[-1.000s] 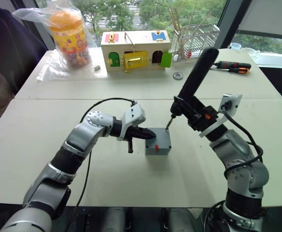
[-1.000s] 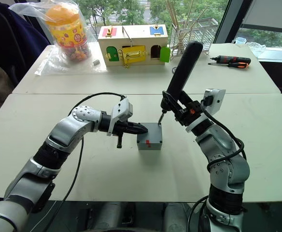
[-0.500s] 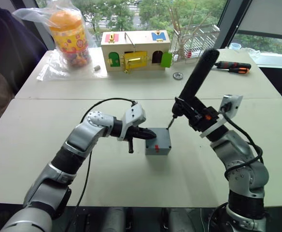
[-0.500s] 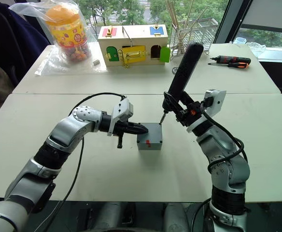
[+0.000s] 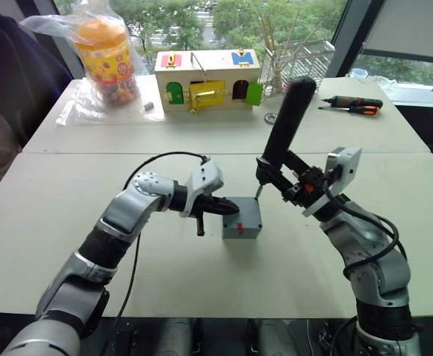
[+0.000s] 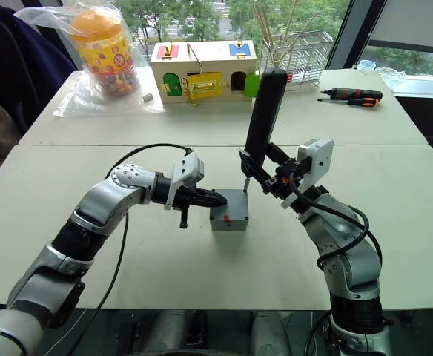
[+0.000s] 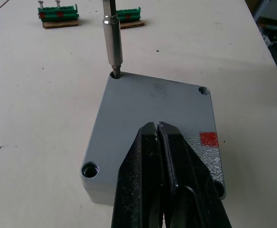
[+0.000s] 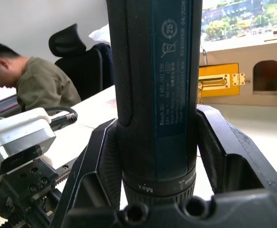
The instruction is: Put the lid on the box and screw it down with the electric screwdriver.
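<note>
Swinging more upright over the last second, the electric screwdriver [image 6: 263, 111] now stands nearly vertical, its bit [image 7: 113, 42] seated in the far corner hole of the lid [image 7: 152, 114]. Nearest the robot, the left gripper [image 7: 156, 130] presses on the lid with its fingers [image 7: 143, 161] closed together and holding nothing, steadying the small grey box [image 5: 242, 219], which sits mid-bench with its red mark facing the robot. Beyond it, the right gripper [image 8: 155, 142] clamps its fingers around the driver's dark barrel. The lid is on; screwing it down is the step in hand, apparently at this first corner. The next move likely calls for keeping the bit square while it drives, then shifting to the other three holes. Farther back stand a wooden box [image 5: 207, 77], a bagged jar [image 5: 107, 58] and a hand screwdriver [image 5: 354, 105].
</note>
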{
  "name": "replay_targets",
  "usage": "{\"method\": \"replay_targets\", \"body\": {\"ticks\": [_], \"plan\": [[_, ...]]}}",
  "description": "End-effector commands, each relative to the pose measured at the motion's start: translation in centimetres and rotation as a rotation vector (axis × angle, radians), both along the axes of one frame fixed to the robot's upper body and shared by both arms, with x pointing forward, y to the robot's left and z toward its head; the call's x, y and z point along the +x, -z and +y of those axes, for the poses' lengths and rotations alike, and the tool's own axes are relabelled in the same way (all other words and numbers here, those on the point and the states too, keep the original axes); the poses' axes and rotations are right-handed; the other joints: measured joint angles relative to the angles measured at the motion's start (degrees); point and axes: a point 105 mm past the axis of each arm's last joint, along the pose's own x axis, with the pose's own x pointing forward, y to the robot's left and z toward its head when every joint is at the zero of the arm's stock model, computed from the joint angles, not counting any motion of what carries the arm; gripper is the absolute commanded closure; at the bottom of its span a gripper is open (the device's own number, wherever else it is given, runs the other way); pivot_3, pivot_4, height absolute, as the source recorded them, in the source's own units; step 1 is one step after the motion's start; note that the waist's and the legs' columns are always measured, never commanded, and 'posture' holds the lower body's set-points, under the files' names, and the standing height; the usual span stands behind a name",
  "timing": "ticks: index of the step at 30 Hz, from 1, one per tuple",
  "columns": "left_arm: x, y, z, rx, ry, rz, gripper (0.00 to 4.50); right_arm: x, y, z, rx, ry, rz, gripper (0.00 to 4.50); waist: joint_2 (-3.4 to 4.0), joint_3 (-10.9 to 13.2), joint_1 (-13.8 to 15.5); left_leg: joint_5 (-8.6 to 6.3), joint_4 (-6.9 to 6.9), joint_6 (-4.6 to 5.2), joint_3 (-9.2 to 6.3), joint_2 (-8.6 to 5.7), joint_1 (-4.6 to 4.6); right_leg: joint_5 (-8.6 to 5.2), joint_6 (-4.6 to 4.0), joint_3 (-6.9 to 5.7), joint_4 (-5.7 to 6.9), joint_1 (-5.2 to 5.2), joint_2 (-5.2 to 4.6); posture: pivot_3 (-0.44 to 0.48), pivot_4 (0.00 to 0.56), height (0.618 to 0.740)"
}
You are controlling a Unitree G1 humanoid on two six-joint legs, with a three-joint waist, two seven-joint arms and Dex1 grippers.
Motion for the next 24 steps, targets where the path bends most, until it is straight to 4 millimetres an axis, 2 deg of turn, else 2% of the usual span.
{"method": "replay_targets", "body": {"ticks": [1, 13, 24], "plan": [[0.0, 0.9, 0.5, 0.028, -0.018, 0.010, 4.50, 0.2, 3.6, 0.8, -0.032, -0.018, 0.135, 2.66, -0.12, -0.1, 0.0, -0.01, 0.00, 0.01, 0.00, 0.02, 0.06, 0.00, 0.00, 0.00, 0.00, 0.06, 0.00, 0.000, 0.150, 0.706], [-0.5, 1.5, 0.4, 0.032, -0.024, 0.022, 4.50, -0.2, 7.4, 0.5, -0.047, 0.011, 0.253, 2.66, -0.74, -1.5, 0.0, -0.12, -0.13, 0.14, -0.02, 0.08, 0.44, -0.03, -0.04, 0.01, -0.14, 0.47, -0.01, 0.000, 0.150, 0.706], [-0.5, 1.6, 0.5, 0.031, -0.025, 0.024, 4.50, -0.1, 8.1, 0.5, -0.069, 0.030, 0.277, 2.66, -0.92, -1.9, 0.0, -0.19, -0.14, 0.23, -0.02, 0.09, 0.52, -0.09, -0.12, 0.01, -0.16, 0.53, -0.02, 0.000, 0.150, 0.706]]}}
